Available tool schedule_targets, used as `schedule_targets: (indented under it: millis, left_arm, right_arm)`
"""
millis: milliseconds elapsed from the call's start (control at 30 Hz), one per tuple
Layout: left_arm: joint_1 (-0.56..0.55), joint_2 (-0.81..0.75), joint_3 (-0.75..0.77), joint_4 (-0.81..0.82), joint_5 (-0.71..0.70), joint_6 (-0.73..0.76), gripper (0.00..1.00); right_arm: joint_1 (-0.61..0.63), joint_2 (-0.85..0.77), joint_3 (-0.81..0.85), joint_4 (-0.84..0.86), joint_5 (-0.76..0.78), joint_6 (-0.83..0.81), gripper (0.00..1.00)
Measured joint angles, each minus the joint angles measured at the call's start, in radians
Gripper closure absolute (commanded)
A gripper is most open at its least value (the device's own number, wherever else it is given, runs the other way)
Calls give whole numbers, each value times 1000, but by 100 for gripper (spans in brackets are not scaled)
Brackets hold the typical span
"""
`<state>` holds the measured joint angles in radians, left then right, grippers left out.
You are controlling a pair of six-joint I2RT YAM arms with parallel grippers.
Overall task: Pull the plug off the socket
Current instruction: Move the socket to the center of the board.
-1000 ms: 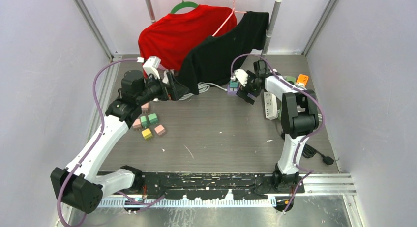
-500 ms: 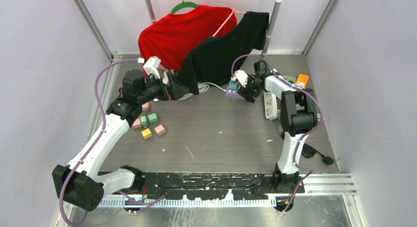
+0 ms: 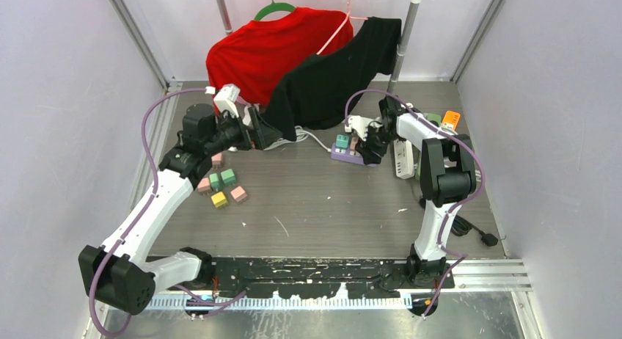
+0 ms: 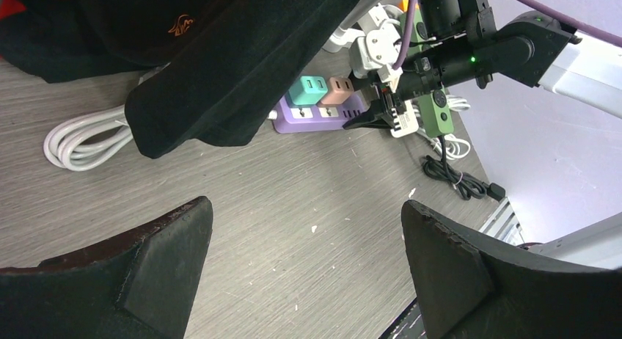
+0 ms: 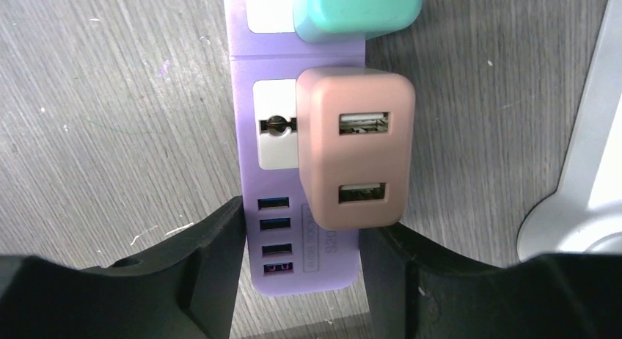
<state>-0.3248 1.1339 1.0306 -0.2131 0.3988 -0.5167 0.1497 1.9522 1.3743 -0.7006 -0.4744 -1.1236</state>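
Barely started tbh: my right gripper (image 5: 297, 260) is clamped on the end of the purple power strip (image 5: 240, 67), pink plug (image 5: 356, 159) and teal plug (image 5: 357, 9) both still seated in it, left gripper (image 4: 304, 214) hanging wide open.

in the right wrist view the teal plug (image 5: 357, 12) and the purple power strip (image 5: 242, 67) run off the top edge, and the white foot of the clothes rack runs off the right edge. the pink plug (image 5: 356, 159) covers its own prongs and half of its socket. both fingers of the right pincer (image 5: 297, 229) are cut by the bottom edge. the print on the purple power strip's near end is too blurred to read. in the left wrist view the black garment (image 4: 242, 60) hides part of the white cable coil (image 4: 81, 137). the bottom edge cuts the fingers of the left pincer (image 4: 304, 207).
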Motion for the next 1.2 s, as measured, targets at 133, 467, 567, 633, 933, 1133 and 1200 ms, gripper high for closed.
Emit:
schedule_targets:
  millis: [133,467,567,633,933,1133,1200]
  left_arm:
    - [2,2,-1,0,5,0,2]
    - [21,2,-11,29,51,0,4]
    - [24,2,-21,59,90,0,5]
    - [26,3,-27,80,120,0,5]
    - [31,9,-61,211,265,-23,10]
    - [31,15,-106,352,356,-71,10]
    - [28,15,-124,399,377,-82,10]
  right_arm:
    - [1,-9,-14,-14,-26,-48,62]
    - [66,-146,-205,-191,-142,-381,80]
    - [101,-175,-242,-224,-148,-436,80]
    - [129,-199,-271,-228,-145,-450,80]
    - [233,-354,-418,-196,-153,-406,37]
    - [249,-429,-497,-182,-176,-389,13]
    - [249,-438,-497,-187,-183,-389,9]
